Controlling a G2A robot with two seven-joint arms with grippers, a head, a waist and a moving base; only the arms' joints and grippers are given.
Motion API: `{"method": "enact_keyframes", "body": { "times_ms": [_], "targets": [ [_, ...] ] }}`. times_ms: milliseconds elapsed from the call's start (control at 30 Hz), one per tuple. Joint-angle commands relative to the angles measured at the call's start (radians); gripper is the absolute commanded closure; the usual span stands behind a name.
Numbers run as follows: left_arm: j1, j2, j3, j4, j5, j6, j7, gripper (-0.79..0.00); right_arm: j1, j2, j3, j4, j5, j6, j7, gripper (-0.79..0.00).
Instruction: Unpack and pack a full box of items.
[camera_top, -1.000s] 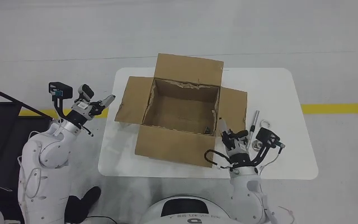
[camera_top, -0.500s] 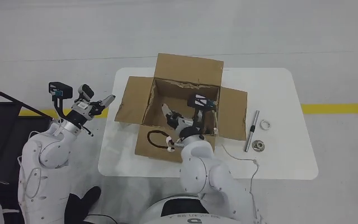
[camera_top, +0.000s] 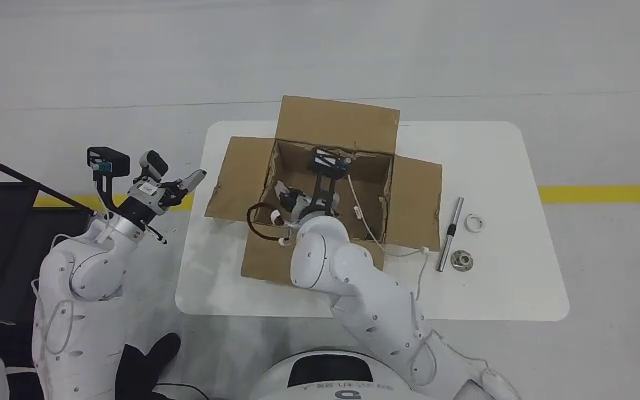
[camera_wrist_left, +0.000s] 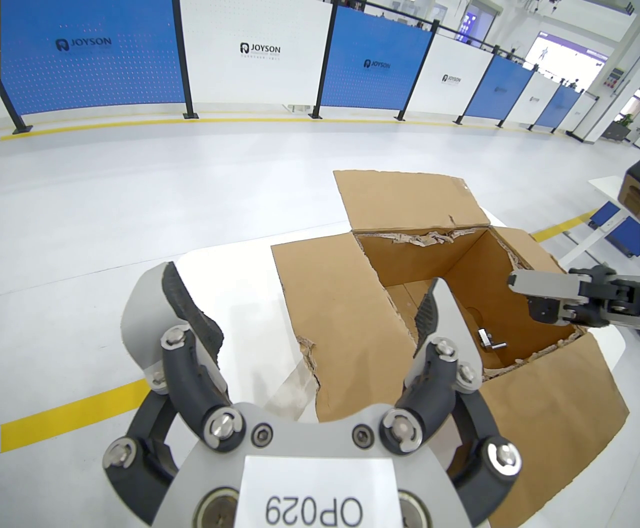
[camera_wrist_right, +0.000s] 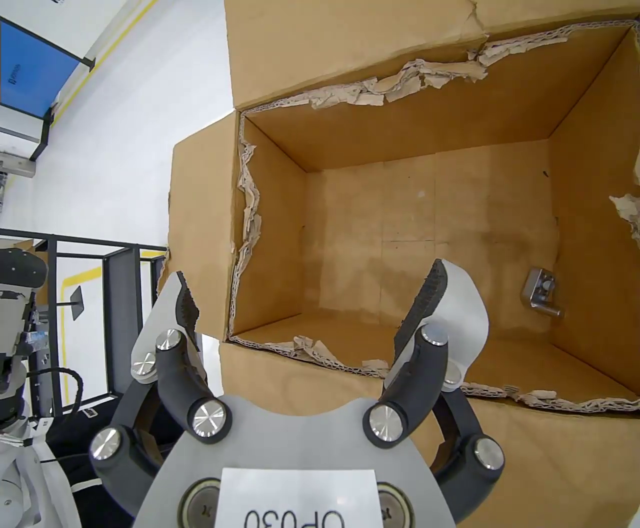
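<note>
On a pale grey floor (camera_top: 100, 60) crossed by a yellow line (camera_top: 590, 193), a white bench (camera_top: 500, 160) carried one cardboard box (camera_top: 300, 262), its four flaps spread. The right gripper (camera_wrist_right: 310, 275) hung released over the box's opening; the left gripper (camera_wrist_left: 302, 277), also released, hung off the bench's edge. One metal bracket (camera_wrist_right: 540, 295) lay inside the box; one rod (camera_top: 450, 235), one ring (camera_top: 474, 223) and one round fitting (camera_top: 461, 261) lay beside it.

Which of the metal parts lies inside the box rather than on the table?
The small bracket on the box floor, near a side wall. The rod, ring and round fitting all lie outside, on the table.
</note>
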Motion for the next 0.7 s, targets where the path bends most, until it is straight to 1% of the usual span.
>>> {"method": "enact_keyframes", "body": {
  "times_ms": [0, 33, 100, 167, 233, 300, 400, 533, 667],
  "targets": [
    [0.000, 0.000, 0.000, 0.000, 0.000, 0.000, 0.000, -0.785, -0.007, -0.002, 0.007, 0.039, 0.001, -0.002, -0.028, -0.785],
    [0.000, 0.000, 0.000, 0.000, 0.000, 0.000, 0.000, -0.785, -0.003, -0.005, 0.025, 0.058, 0.052, -0.014, -0.001, -0.785],
    [0.000, 0.000, 0.000, 0.000, 0.000, 0.000, 0.000, -0.785, 0.020, -0.007, 0.080, 0.128, 0.075, 0.000, 0.002, -0.785],
    [0.000, 0.000, 0.000, 0.000, 0.000, 0.000, 0.000, -0.785, 0.043, -0.010, 0.109, 0.205, 0.112, -0.028, 0.030, -0.785],
    [0.000, 0.000, 0.000, 0.000, 0.000, 0.000, 0.000, -0.785, 0.055, -0.013, 0.141, 0.238, 0.133, -0.030, 0.032, -0.785],
    [0.000, 0.000, 0.000, 0.000, 0.000, 0.000, 0.000, -0.785, 0.064, -0.013, 0.165, 0.270, 0.171, -0.060, 0.063, -0.785],
    [0.000, 0.000, 0.000, 0.000, 0.000, 0.000, 0.000, -0.785, 0.080, -0.014, 0.194, 0.328, 0.173, -0.067, 0.070, -0.785],
    [0.000, 0.000, 0.000, 0.000, 0.000, 0.000, 0.000, -0.785, 0.087, -0.016, 0.205, 0.367, 0.155, -0.068, 0.070, -0.785],
    [0.000, 0.000, 0.000, 0.000, 0.000, 0.000, 0.000, -0.785, 0.054, -0.015, 0.229, 0.339, 0.125, -0.052, 0.054, -0.785]
  ]
}}
